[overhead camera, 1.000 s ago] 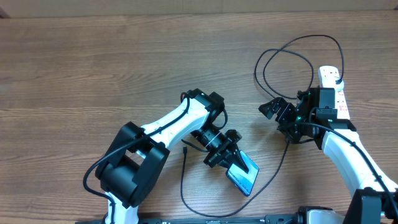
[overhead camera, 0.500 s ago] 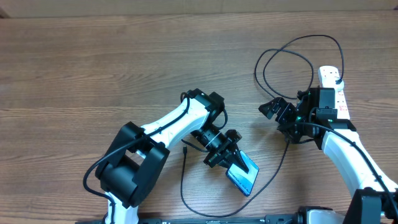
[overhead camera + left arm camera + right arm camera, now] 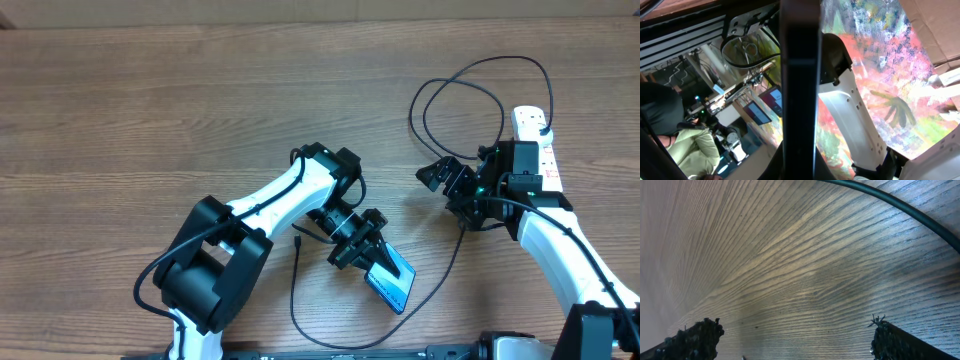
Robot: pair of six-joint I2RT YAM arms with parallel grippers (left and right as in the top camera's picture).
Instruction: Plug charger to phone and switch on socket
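Observation:
My left gripper is shut on the phone, whose lit blue screen shows at the table's front centre; its dark edge fills the left wrist view. The black charger cable curves along the front, its small connector tip lying just left of the left gripper. The cable loops at the back right to a black plug near the white socket strip. My right gripper is open and empty above bare wood, with the cable passing ahead of it.
The wooden table spreads left and back. The right arm lies over the socket strip's lower part. The left arm crosses the centre front.

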